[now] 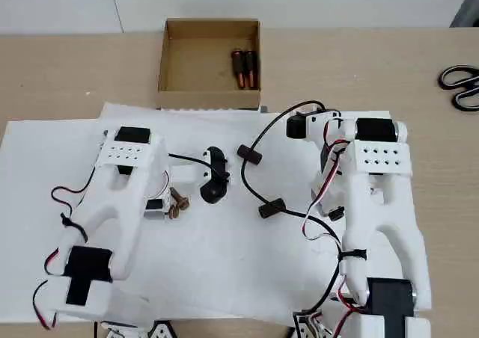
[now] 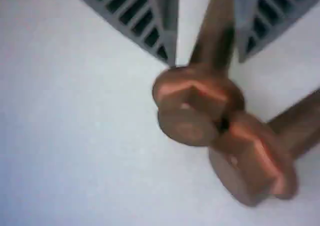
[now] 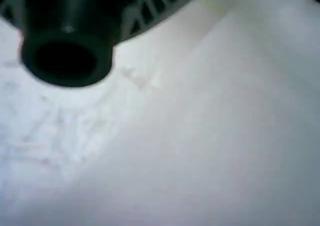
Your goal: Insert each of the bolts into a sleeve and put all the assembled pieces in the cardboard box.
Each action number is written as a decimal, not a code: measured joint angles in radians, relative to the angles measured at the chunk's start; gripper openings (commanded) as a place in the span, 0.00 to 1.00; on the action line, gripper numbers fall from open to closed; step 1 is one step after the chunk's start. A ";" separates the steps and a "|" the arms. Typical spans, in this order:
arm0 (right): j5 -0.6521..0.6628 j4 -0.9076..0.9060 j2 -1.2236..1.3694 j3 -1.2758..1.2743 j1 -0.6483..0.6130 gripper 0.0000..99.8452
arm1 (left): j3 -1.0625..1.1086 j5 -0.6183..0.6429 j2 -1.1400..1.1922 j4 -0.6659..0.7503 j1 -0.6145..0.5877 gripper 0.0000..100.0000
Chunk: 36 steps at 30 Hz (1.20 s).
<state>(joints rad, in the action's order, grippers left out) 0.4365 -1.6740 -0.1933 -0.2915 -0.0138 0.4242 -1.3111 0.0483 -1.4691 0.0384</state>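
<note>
The left end effector (image 2: pixel 205 58) is sitting low over the white paper (image 1: pixel 224 263) on the bench (image 1: pixel 60 69). Its ribbed fingers (image 2: pixel 145 16) are standing apart, with the shank of one copper bolt (image 2: pixel 197 106) running up between them. A second bolt (image 2: pixel 250 161) is lying just beside that one, head touching head, a little farther from the fingertips.

The right end effector (image 3: pixel 85 6) is clamping a black sleeve (image 3: pixel 67 61), whose open mouth is pointing out past the fingertips, above the paper.

Beyond both end effectors, the cardboard box (image 1: pixel 171 54) is resting on the bench, with two assembled pieces (image 1: pixel 243 69) lying side by side against its right wall. Scissors (image 1: pixel 460 87) are lying well off past the right arm.
</note>
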 measured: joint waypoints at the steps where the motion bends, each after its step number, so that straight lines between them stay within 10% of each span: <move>1: 0.000 0.000 0.000 0.000 0.000 0.01 | 0.000 0.000 0.009 0.009 0.000 0.08; 25: 0.000 0.003 -0.219 0.008 -0.011 0.00 | -0.084 0.031 -0.025 -0.112 0.011 0.00; 36: 0.000 0.003 -0.502 -0.126 -0.172 0.01 | -0.084 0.617 -0.308 -0.127 0.100 0.00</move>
<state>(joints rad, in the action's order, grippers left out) 0.4365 -1.6709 -0.6951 -0.4173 -0.1857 0.3399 -0.6943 -0.2601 -1.5965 0.1381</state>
